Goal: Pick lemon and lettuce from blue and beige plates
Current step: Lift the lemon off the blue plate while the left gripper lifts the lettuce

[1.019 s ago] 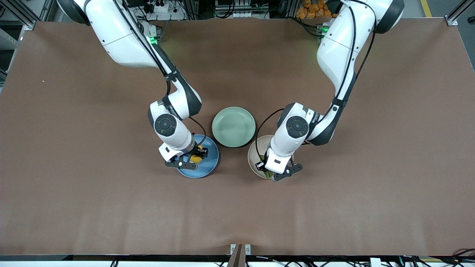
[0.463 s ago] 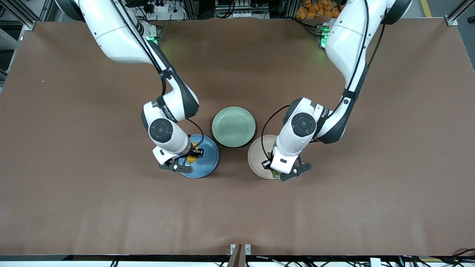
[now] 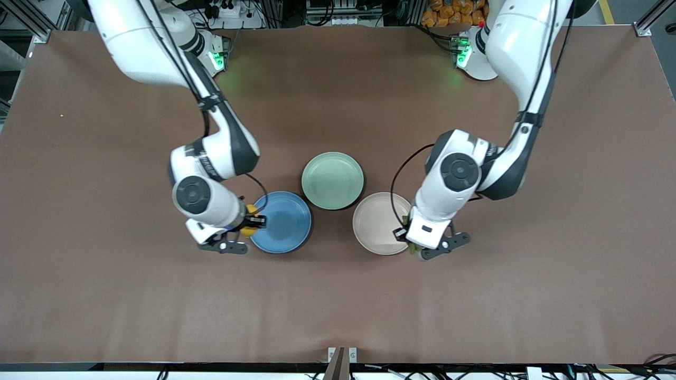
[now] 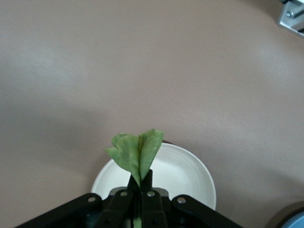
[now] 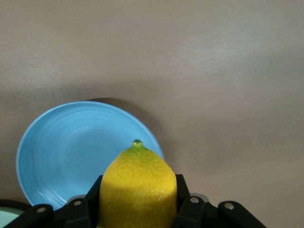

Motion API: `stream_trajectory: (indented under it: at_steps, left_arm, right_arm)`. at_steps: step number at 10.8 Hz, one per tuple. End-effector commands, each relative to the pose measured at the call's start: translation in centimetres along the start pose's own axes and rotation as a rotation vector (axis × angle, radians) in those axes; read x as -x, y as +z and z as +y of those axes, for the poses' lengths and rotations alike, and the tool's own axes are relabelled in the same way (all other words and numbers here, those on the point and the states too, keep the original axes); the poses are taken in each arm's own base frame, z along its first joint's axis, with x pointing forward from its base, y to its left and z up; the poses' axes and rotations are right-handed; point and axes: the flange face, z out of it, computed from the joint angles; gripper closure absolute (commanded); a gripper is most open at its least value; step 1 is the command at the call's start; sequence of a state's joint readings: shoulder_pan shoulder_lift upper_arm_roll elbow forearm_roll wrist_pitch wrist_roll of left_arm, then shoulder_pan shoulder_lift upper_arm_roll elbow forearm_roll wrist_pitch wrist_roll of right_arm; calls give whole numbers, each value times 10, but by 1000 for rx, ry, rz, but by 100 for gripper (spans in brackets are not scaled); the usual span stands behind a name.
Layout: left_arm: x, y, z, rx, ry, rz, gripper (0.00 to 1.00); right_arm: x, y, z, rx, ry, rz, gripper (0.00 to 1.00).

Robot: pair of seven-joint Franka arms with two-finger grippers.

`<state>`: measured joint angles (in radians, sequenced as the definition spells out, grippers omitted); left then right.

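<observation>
My right gripper is shut on a yellow lemon and holds it in the air over the rim of the blue plate, on the side toward the right arm's end. The lemon shows in the front view as a yellow patch. My left gripper is shut on a green lettuce leaf and holds it over the edge of the beige plate. Both plates are bare. The blue plate and beige plate show under the held things.
A pale green plate lies between the two plates, farther from the front camera. The brown table stretches wide around them.
Both grippers have lifted their things off the plates and moved outward: the right with the lemon toward the right arm's end, the left with the lettuce toward the left arm's end.
</observation>
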<state>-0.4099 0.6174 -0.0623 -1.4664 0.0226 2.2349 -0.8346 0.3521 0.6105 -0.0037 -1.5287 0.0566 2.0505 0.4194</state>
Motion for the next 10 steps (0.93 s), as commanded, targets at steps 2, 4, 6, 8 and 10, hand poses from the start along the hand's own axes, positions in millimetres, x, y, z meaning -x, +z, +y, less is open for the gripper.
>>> stream_trajectory:
  at_steps: [2, 4, 6, 8, 10]
  left_arm:
    - [-10, -39, -28, -73, 73, -34, 100]
    - [-8, -53, -51, -98, 92, -54, 100]
    - [-11, -64, -70, -99, 96, -55, 100]
    - [-14, -73, -93, -103, 120, -59, 100]
    - [-22, -83, -108, -97, 149, -53, 100]
  right_arm:
    - [-8, -27, 52, 9, -47, -33, 64]
    - [-17, -33, 83, 13, -60, -36, 64]
    - [-26, -35, 116, 26, -87, -43, 64]
    - [-32, -37, 144, 22, -109, -46, 64]
    - [-31, -44, 168, 24, -147, -40, 64]
